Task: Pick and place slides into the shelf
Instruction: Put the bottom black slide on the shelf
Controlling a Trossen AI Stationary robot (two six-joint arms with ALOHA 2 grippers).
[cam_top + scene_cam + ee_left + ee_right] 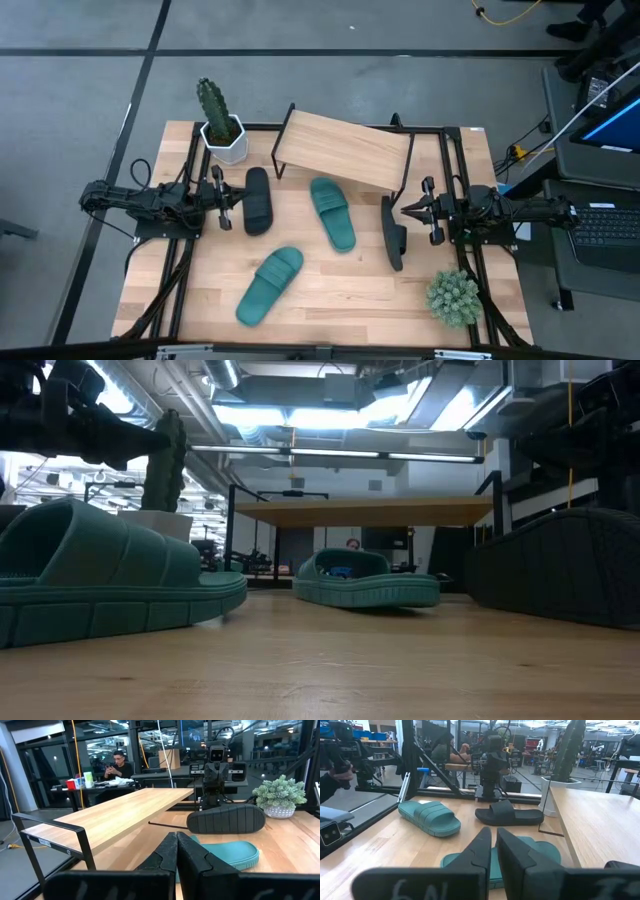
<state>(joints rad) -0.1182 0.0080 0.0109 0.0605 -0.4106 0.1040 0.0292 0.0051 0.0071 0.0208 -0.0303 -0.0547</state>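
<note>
All four slides lie on the tabletop (pixel 330 290), none on the shelf (pixel 345 148), which stands at the far middle of the table. One black slide (pixel 258 199) lies flat at the left, just beside the left gripper (pixel 226 198), whose jaws are clenched with nothing between them. A teal slide (pixel 332 212) lies in the middle, just near of the shelf, and a second teal slide (pixel 269 285) lies nearer the front edge. The other black slide (pixel 392 230) stands tipped on its edge at the right, close to the right gripper (pixel 409 211), whose fingers are also pressed together and empty. A potted cactus (pixel 218 122) stands at the far left, a bushy green plant (pixel 453 297) at the near right.
</note>
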